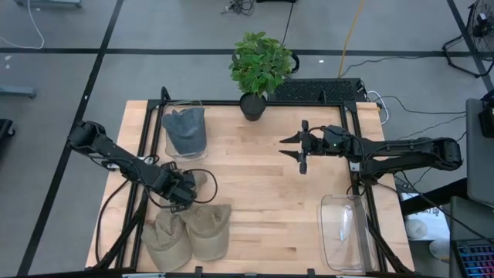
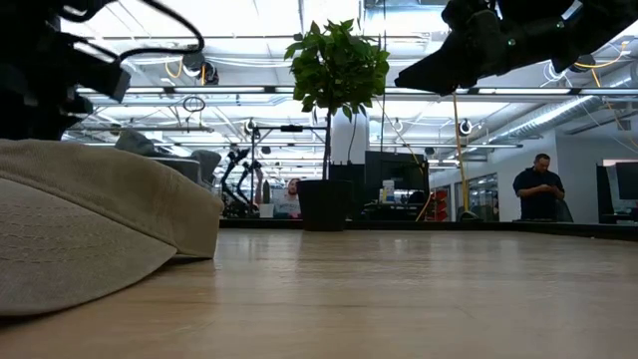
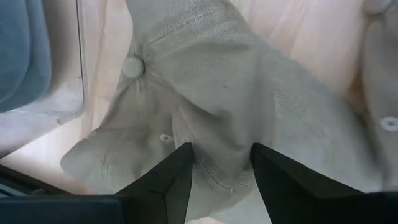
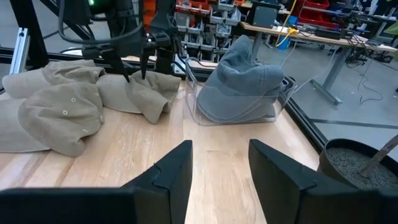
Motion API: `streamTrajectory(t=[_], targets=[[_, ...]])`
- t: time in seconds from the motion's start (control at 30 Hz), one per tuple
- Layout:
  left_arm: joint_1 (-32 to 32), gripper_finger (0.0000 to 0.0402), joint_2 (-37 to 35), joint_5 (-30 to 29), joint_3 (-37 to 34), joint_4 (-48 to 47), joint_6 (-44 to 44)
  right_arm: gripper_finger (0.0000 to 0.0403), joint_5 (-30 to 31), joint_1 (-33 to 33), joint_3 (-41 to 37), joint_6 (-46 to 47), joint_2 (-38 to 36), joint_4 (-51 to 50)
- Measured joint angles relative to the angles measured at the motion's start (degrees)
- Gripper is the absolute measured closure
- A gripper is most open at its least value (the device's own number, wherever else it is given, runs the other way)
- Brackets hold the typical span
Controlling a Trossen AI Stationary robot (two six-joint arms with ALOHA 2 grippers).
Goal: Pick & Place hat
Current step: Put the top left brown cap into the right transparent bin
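Grasp step: left gripper [image 3: 221, 163], fingers spread, poised over tan cap [image 3: 236, 106]; next needs descent and closure on fabric; right gripper [image 1: 297, 147] waits mid-table, fingers spread.

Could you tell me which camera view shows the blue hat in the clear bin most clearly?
The right wrist view: the blue hat sits side-on in its clear bin. The high view shows it from above; the left wrist view catches only an edge; the low view misses it.

- Two hats [image 1: 189, 232] lie side by side at the table's [image 1: 255, 185] near left.
- Behind them, a hat in a bin [image 1: 185, 130].
- Plant [image 1: 258, 69] at the far edge.
- Second bin [image 1: 347, 232] near right.
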Motion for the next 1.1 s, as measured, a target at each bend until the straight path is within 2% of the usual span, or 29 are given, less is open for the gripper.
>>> streamTrajectory(t=[0.33,0.43,0.57,0.7,0.83,1.1], targets=[[0.0,0.0236,-0.3,-0.9,-2.8,2.6,1.0,0.0259,0.0,0.0,0.0,0.0,0.0,-0.1],[0.0,0.0279,-0.3,-0.9,-2.8,3.1,2.0,0.0259,0.0,0.0,0.0,0.0,0.0,0.0],[1.5,0.0375,-0.3,0.0,-2.3,2.6,1.9,0.0259,0.0,0.0,0.0,0.0,0.0,0.0],[3.4,0.0389,-0.7,0.6,0.6,2.3,2.7,0.0259,0.0,0.0,0.0,0.0,0.0,0.0],[3.8,0.0395,-0.7,-4.5,6.4,0.5,7.9,0.0259,0.0,0.0,0.0,0.0,0.0,0.0],[3.9,0.0397,-0.6,-24.0,20.1,1.8,23.9,0.0259,0.0,0.0,0.0,0.2,0.0,0.1]])
